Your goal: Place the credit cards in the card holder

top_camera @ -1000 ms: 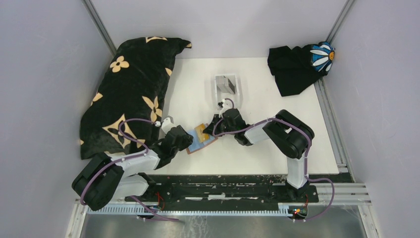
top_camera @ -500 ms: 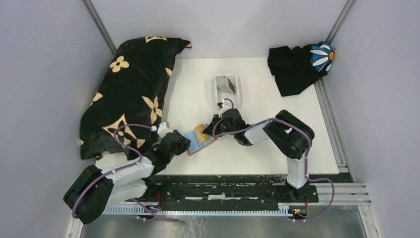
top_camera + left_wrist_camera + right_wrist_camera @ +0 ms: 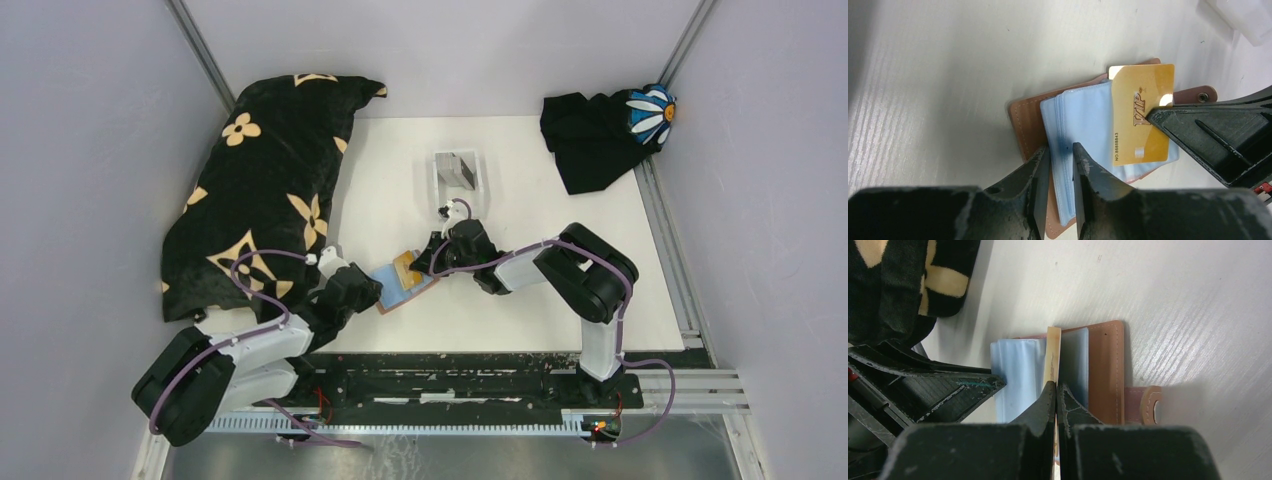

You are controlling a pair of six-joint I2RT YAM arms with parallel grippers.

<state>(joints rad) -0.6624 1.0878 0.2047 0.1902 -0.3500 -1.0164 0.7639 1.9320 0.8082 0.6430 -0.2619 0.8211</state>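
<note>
Narrowed since, left gripper (image 3: 1060,150) pinched the tan leather card holder's (image 3: 1023,117) blue sleeves (image 3: 1083,115); right gripper (image 3: 1057,386) clenched a gold plastic card (image 3: 1143,115), long axis top-to-bottom, centre-right in left-wrist view.

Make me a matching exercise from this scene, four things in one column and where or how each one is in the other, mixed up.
Things:
1. gold card
2. card holder
3. white tray
4. flowered pillow

Place or state:
A. lying open on the table
B. at the far left
C. pinched edge-on in the right hand
D. at the back middle, a grey thing inside

Pairs: 1-C, 2-A, 3-D, 4-B
</note>
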